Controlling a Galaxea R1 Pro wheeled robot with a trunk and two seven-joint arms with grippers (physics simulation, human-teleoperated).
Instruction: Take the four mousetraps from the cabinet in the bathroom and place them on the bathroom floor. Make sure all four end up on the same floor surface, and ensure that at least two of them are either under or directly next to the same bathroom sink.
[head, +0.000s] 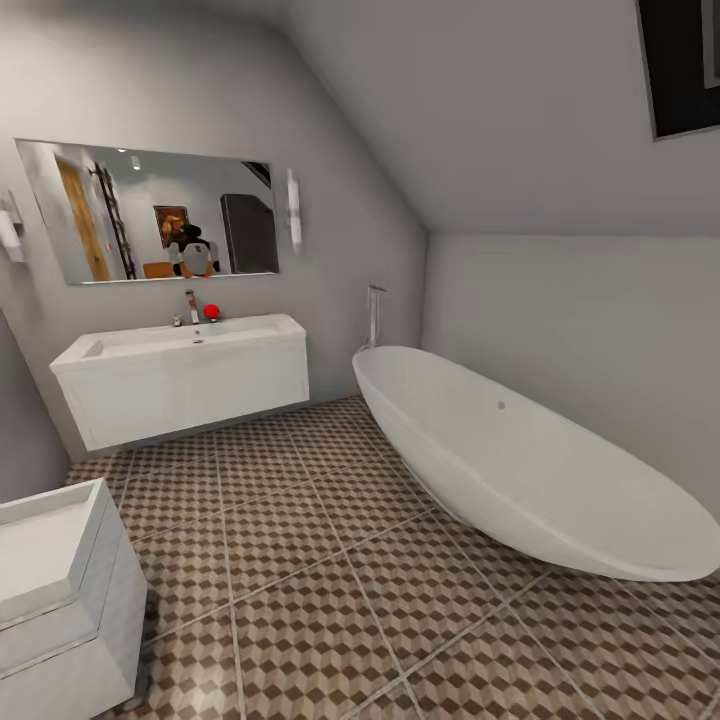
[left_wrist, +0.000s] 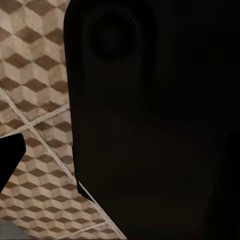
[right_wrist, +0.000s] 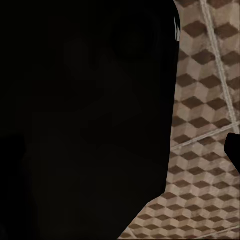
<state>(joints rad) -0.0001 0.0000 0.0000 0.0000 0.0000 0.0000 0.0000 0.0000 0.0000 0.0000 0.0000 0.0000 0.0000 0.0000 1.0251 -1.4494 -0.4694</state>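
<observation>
Nearest, at 8 o'clock, narrow white boxy cabinet. Underfoot, cube-patterned bathroom floor (head: 330, 560), also seen past dark robot bodywork (left_wrist: 160, 130) in both wrist views. At 3 o'clock, oval white bathtub (head: 530, 470). At 10 o'clock, wide wall-hung sink (head: 185, 375), mirror (head: 150, 210) above, tap (head: 191, 306) on its rim. Claw openings: cannot tell.
</observation>
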